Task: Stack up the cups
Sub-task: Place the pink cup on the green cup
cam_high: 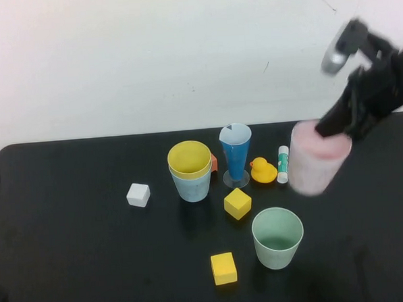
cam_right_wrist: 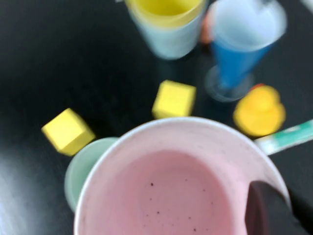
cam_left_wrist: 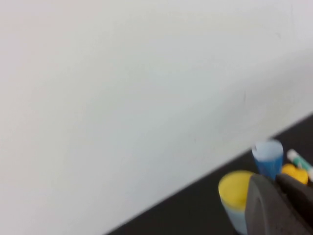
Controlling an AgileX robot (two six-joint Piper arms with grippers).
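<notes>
The yellow cup (cam_high: 189, 157) sits nested in the light blue cup (cam_high: 193, 186) at mid table; both also show in the left wrist view (cam_left_wrist: 234, 188). The mint green cup (cam_high: 278, 237) stands upright and empty at front right. My right gripper (cam_high: 345, 120) is shut on the rim of the pale pink cup (cam_high: 315, 160) and holds it upright in the air, above the table at the right, behind the mint cup. In the right wrist view one finger (cam_right_wrist: 266, 210) sits inside the pink cup (cam_right_wrist: 166, 196). My left gripper (cam_left_wrist: 281, 196) is shut and empty, off to the left.
A tall blue cone glass (cam_high: 235, 152), a rubber duck (cam_high: 263, 170) and a glue stick (cam_high: 283, 163) stand between the stacked cups and the pink cup. Two yellow cubes (cam_high: 237, 203) (cam_high: 223, 268) lie near the mint cup. A white cube (cam_high: 138, 195) lies left.
</notes>
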